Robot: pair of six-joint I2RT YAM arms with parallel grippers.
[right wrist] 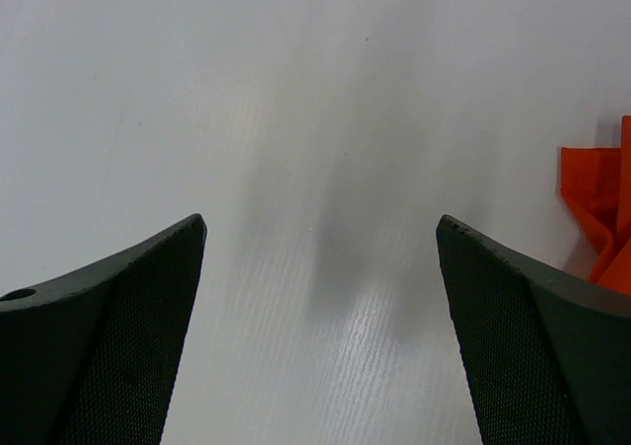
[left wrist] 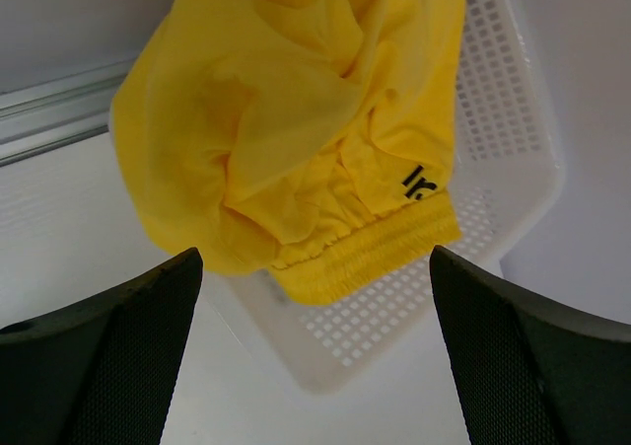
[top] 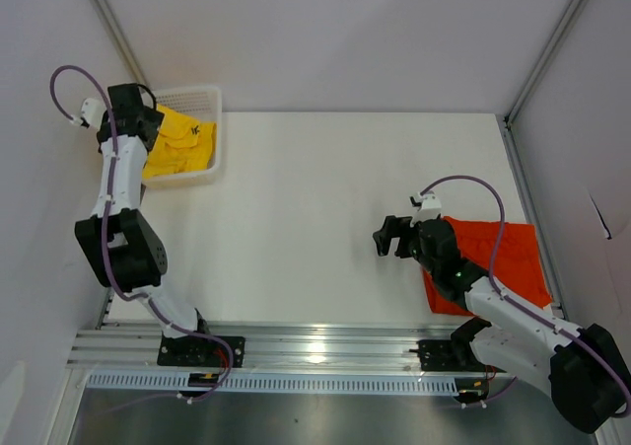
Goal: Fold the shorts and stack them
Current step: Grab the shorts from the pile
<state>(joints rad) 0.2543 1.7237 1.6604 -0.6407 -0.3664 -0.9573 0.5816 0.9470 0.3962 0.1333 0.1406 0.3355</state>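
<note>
A white mesh basket (top: 205,98) sits at the far-left corner of the white table (top: 315,218).

Bright, even light; soft shadows

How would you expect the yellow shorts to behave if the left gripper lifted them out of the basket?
The yellow shorts lie crumpled in soft folds, so they would probably sag and unfurl rather than hold shape. The fabric looks thin, likely light. They spill over the rim of the mesh basket, so the basket might drag along.
</note>
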